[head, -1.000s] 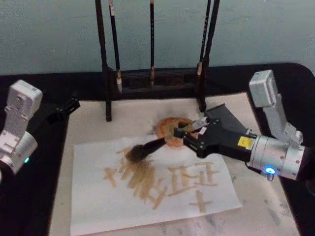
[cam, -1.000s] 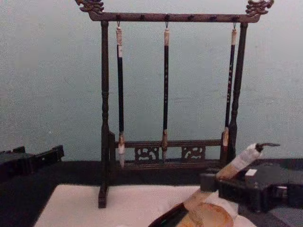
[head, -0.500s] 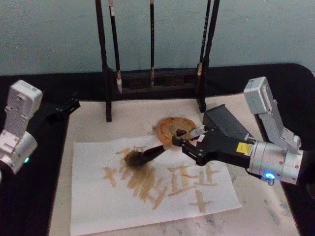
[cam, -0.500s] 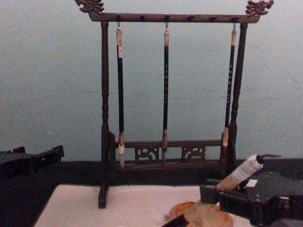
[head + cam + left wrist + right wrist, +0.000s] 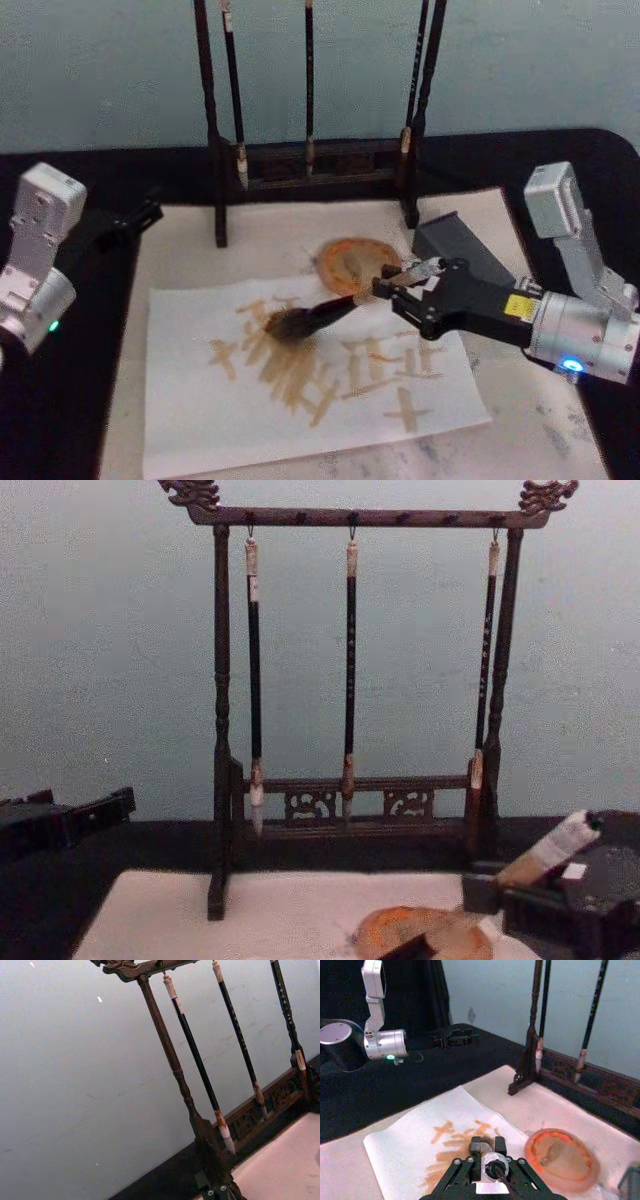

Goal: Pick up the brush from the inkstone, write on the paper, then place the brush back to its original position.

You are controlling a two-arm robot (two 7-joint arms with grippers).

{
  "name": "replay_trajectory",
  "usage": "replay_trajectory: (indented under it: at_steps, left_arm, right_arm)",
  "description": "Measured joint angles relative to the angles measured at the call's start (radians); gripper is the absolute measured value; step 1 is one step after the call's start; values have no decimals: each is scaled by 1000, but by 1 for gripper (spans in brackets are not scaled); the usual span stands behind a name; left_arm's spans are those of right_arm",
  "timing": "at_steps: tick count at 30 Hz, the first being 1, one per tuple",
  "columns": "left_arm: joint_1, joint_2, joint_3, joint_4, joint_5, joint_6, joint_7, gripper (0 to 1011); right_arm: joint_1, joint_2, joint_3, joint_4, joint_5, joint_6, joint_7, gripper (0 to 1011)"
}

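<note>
Writing is the step in hand: the right gripper (image 5: pixel 395 290) is clamped on the tan handle of the brush (image 5: pixel 333 309), whose bushy head rests on the paper (image 5: pixel 190 400) among brown strokes, just near-left of the inkstone (image 5: pixel 345 262). Next, I judge, comes a lift clear of the sheet and a short carry to lay the brush on the inkstone. The left gripper (image 5: pixel 128 222) sits parked at the far left.

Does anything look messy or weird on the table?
Yes. On the paper, the brown strokes under the brush, held by the right gripper, run together into one smeary blotch, while the marks farther right are separate.
</note>
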Motion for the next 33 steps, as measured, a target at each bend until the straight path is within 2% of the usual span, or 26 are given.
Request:
replay_trajectory:
  at_steps: [16,25,33]
  left_arm:
    - [0,0,0,0,0,0,0,1002]
    - [0,0,0,0,0,0,0,1002]
    - [0,0,0,0,0,0,0,1000]
  right_arm:
    - [-76,50,73,-16,29,-49,0,165]
    - [-101,70,113,-33,48,-88,26,165]
    - [-103,68,115,-87,46,-116,46,165]
